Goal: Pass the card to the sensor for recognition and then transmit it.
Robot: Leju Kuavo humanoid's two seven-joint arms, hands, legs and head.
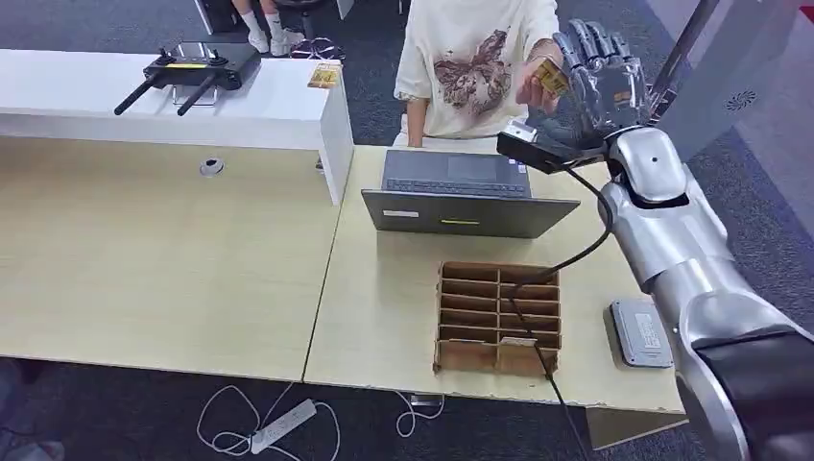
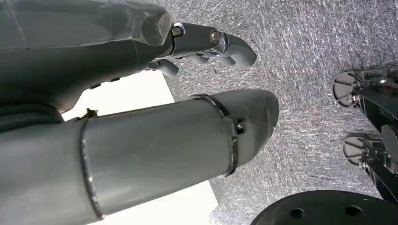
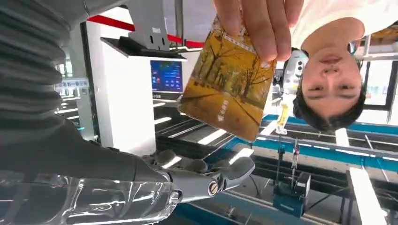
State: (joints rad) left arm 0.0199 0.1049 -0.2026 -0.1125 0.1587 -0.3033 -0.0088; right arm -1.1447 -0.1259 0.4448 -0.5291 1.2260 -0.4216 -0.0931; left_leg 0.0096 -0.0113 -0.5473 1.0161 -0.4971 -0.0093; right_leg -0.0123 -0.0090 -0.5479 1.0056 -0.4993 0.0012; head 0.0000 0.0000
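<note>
The card (image 3: 228, 82), yellow with a picture of autumn trees, is being held by a person's hand (image 3: 258, 23) at the far right of the scene, just beside the raised right hand (image 1: 600, 82). In the right wrist view the card is being pinched by the person's fingers alone, and the robot's fingers (image 3: 206, 176) are being kept spread apart from it, with nothing gripped. The left hand (image 2: 141, 108) is being hung over grey carpet, its fingers held apart on nothing. Nearer, on the light wooden table (image 1: 384, 317), an open laptop (image 1: 466, 197) is being faced toward the person, a brown cardboard divider box (image 1: 497, 317) is being kept near the front edge, and a small grey sensor (image 1: 640, 333) is lying to its right.
</note>
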